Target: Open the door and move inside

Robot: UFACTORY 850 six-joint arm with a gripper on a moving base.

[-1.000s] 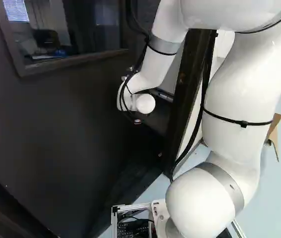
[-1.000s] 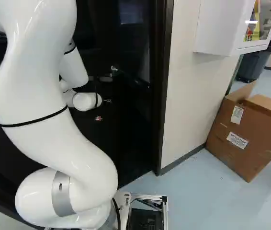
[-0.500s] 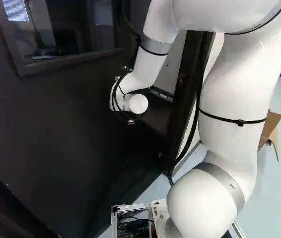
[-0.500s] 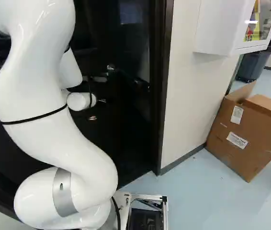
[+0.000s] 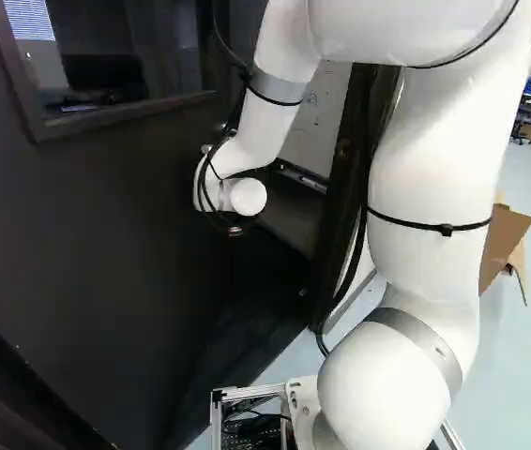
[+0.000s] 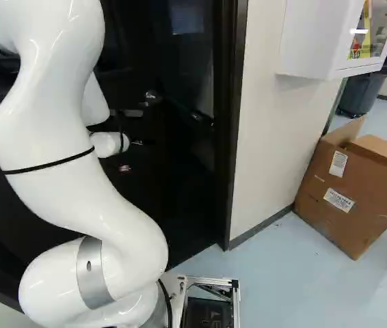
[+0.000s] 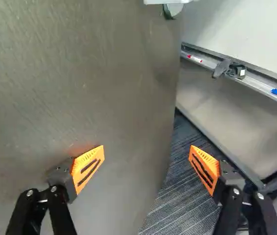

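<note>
Dark door (image 5: 125, 244) part open, gripper (image 5: 235, 228) at its free edge

1. White arm (image 5: 434, 187), 1 pc., rising from base joint, bent fwd. toward door.
2. Gripper, black w/ orange pads (image 7: 89, 166): released, fingers spread wide. Door edge runs btwn. them in wrist view; 1 finger by door face, the other past edge, over gap. Contact w/ door: can't tell.
3. Door: ajar, incl. window (image 5: 125, 52) & metal handle (image 6: 133, 113); hangs ahead of arm, L side of doorway.
4. Door frame (image 6: 229, 137), dark, R of gap; pale wall (image 6: 269, 130) adj.
5. Cardboard box (image 6: 351, 198), flaps up, on floor nr. wall.
6. White cabinet (image 6: 310, 41), wall-mtd.
7. Thru gap: striped carpet (image 7: 177, 196), whiteboard (image 7: 246, 29) w/ marker tray (image 7: 261, 85).
</note>
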